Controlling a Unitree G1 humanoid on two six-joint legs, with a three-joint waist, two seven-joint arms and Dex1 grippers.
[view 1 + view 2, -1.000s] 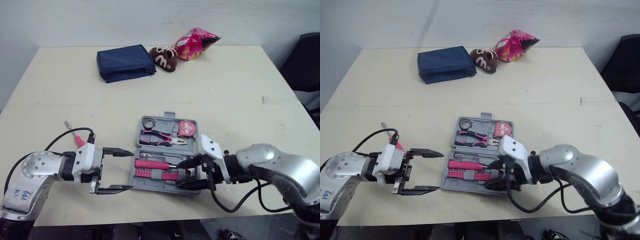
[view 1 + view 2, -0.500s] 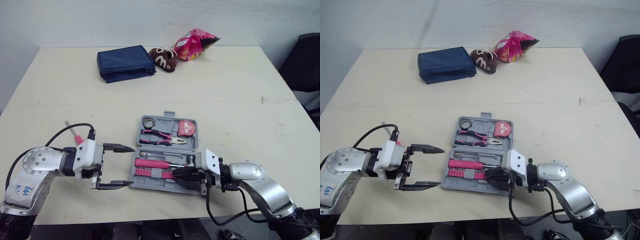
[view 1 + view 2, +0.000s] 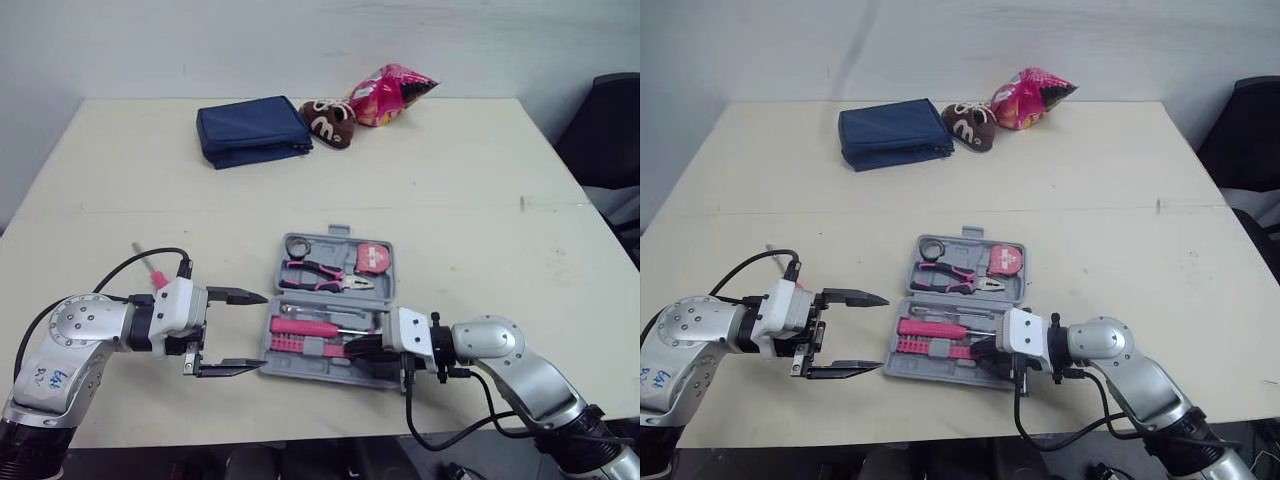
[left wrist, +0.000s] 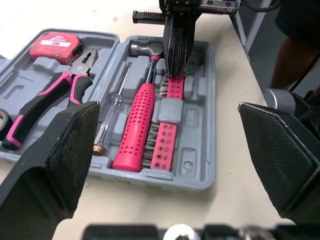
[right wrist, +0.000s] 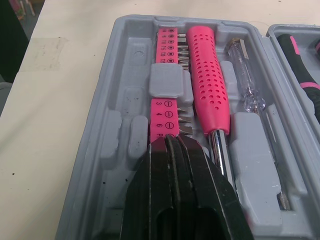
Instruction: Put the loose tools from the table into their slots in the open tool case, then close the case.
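One open tool case [image 4: 196,150] sits near the counter's [image 3: 450,190] front edge. One loose pink screwdriver [image 3: 155,279] lies behind the left arm. The left end effector [image 3: 258,331] is spread wide and empty (just beside the case), unmoved. The right end effector [image 5: 175,150], open a second ago, is now pinched together, empty, tips on the single bit strip [image 5: 161,114].

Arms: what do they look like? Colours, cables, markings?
Left arm and right arm: rounded silver shells, white wrist blocks, a loose black cable at each. Left hand and right hand: two black fingers each. Blue handwriting marks the left arm.
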